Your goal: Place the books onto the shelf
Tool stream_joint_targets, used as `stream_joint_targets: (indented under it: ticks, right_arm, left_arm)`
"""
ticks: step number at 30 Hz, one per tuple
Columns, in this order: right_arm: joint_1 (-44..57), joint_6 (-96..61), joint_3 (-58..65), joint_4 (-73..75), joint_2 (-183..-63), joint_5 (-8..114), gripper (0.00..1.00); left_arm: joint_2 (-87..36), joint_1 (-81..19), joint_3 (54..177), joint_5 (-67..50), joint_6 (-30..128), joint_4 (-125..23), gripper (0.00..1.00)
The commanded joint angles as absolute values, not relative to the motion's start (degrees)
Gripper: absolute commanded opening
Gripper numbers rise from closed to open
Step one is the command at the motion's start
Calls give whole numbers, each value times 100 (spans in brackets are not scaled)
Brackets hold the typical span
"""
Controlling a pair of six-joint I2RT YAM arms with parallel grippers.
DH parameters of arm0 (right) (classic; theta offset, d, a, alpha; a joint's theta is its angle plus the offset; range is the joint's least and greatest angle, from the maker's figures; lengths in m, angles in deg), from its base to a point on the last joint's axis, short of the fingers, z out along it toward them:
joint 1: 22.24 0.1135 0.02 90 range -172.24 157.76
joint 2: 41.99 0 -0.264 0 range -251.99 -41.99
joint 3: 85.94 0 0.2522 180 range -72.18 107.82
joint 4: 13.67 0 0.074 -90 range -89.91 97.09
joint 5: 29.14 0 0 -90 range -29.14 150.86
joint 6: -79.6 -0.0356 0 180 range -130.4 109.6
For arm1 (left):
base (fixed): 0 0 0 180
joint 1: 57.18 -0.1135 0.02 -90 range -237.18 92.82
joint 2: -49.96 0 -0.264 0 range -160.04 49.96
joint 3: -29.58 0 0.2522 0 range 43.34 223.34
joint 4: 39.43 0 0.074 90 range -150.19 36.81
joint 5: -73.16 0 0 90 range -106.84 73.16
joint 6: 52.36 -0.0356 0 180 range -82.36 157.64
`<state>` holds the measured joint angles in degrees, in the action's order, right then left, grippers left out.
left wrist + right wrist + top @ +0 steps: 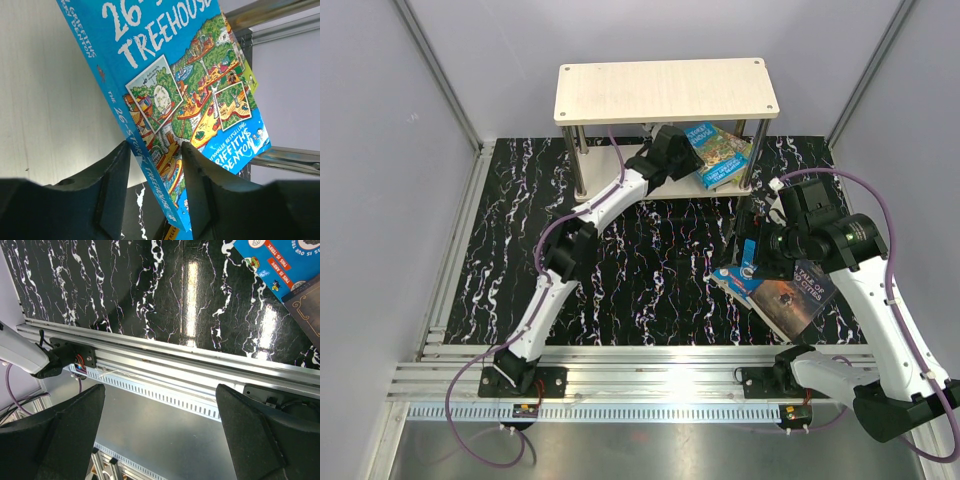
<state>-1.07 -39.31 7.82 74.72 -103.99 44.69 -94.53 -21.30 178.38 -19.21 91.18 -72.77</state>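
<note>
The left claw (156, 147) is seen reaching under the top board of the shelf (665, 90). Its fingers (112, 175) are set half closed on either side of the near corner of the blue Treehouse book (175, 90). Whether the corner is actually pinched cannot be told. The book's spine is seen passing between the fingers, and its long axis runs slantwise from the front toward the back left. It is propped on a second book with a green edge (728, 172), so two books are counted on the lower board.

The right claw (160, 390) is held wide open with nothing between its fingers and is aimed at the near rail. Just beside it on the desk (650, 260) a small stack is found: a dark-covered book (802, 295) on a blue one (740, 282). At least two are counted there, and a third cannot be ruled out. That stack is judged to be far nearer the right arm.
</note>
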Motion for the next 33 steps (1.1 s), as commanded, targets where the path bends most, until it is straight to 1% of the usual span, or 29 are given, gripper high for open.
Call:
stream_joint_targets:
  ticks: [1, 3, 5, 6, 7, 8, 9, 11, 13, 14, 16, 21, 26, 29, 33]
  right_arm:
    - [-167, -3853, 780, 7357, -10413, 4398, 100]
    - [-185, -3826, 797, 7374, -10431, 4416, 100]
    - [-185, -3783, 815, 7409, -10457, 4433, 100]
    - [-194, -3774, 824, 7418, -10457, 4442, 100]
    - [-203, -3765, 832, 7427, -10466, 4459, 100]
    - [-203, -3739, 841, 7436, -10492, 4460, 100]
    - [-211, -3730, 850, 7445, -10501, 4460, 100]
    - [-220, -3721, 850, 7436, -10510, 4460, 100]
    - [-229, -3712, 833, 7410, -10519, 4425, 100]
    - [-229, -3738, 798, 7383, -10519, 4407, 100]
    - [-229, -3765, 771, 7339, -10510, 4346, 100]
    - [-238, -3896, 657, 7164, -10440, 4196, 100]
    - [-238, -4037, 542, 7023, -10308, 4126, 100]
    - [-238, -4125, 534, 6962, -10220, 4134, 100]
    - [-238, -4344, 437, 6891, -10228, 4301, 100]
  left_arm:
    - [-9286, -2053, 18264, -1992, 9134, -6840, 45]
    - [-9426, -2018, 18422, -1974, 9187, -6666, 46]
    - [-9558, -2009, 18536, -1922, 9371, -6507, 52]
    - [-9646, -1991, 18572, -1774, 9467, -6271, 68]
    - [-9864, -2000, 18755, -1711, 9712, -6199, 78]
    - [-9962, -2000, 18844, -1711, 9845, -6155, 83]
    - [-10041, -2000, 18914, -1502, 9951, -6033, 92]
    - [-10034, -2008, 18845, -1464, 10005, -5926, 98]
    - [-9850, -2026, 18591, -1482, 9900, -5734, 99]
    - [-9597, -2078, 18137, -1447, 9890, -5619, 99]
    - [-9366, -2149, 17739, -1394, 9916, -5443, 99]
    - [-8761, -2368, 17184, -1219, 9618, -5907, 99]
    - [-8101, -2483, 16446, -1148, 9328, -6066, 99]
    - [-7670, -2509, 16086, -1087, 8968, -6593, 99]
    - [-6801, -2501, 14848, -947, 8678, -6665, 99]
